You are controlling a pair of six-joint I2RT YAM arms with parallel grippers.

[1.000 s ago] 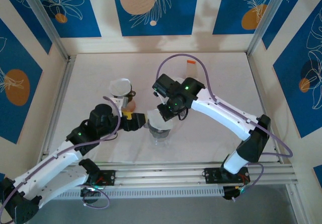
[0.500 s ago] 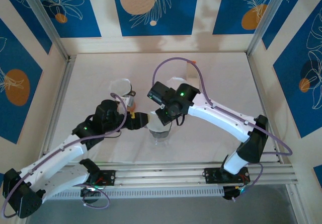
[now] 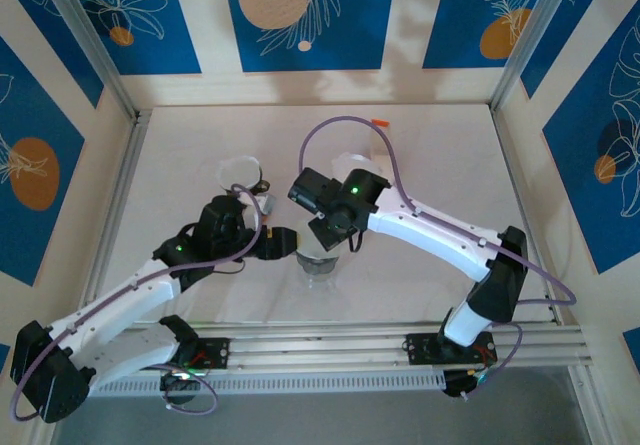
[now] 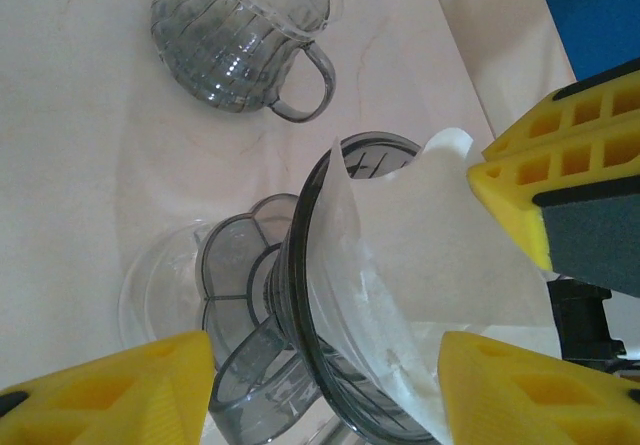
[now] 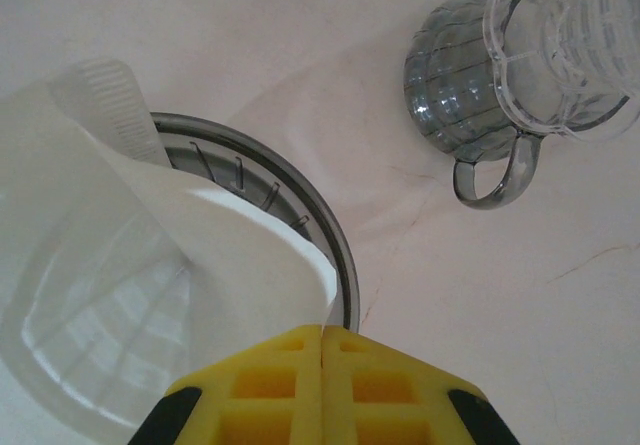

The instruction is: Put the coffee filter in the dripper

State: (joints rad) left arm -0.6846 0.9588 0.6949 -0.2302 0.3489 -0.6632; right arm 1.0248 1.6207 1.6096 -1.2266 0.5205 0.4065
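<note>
The coffee filter is sitting inside the dripper, its white paper opening out against the ribbed grey wall and rising above the rim on one side. The right gripper is pinching the filter's upper edge, its yellow fingers pressing flat together with the paper between them.

The left gripper is reaching in at the dripper's level. Its fingers are standing apart with the dripper's rim before them. I cannot tell whether either finger is touching it. The dripper is resting upright on a clear round base on the white table.

In the top view, the dripper is standing near the middle of the table, closer to the near edge, with both grippers crowding in over it from the left and from behind. A grey ribbed cup with a loop handle is standing upright on the table, well apart from the dripper, and a clear fluted piece is sitting at its mouth.

Bare tabletop is stretching to the right and toward the back wall. Metal posts are running along the sides, and a slotted rail is lining the near edge.
</note>
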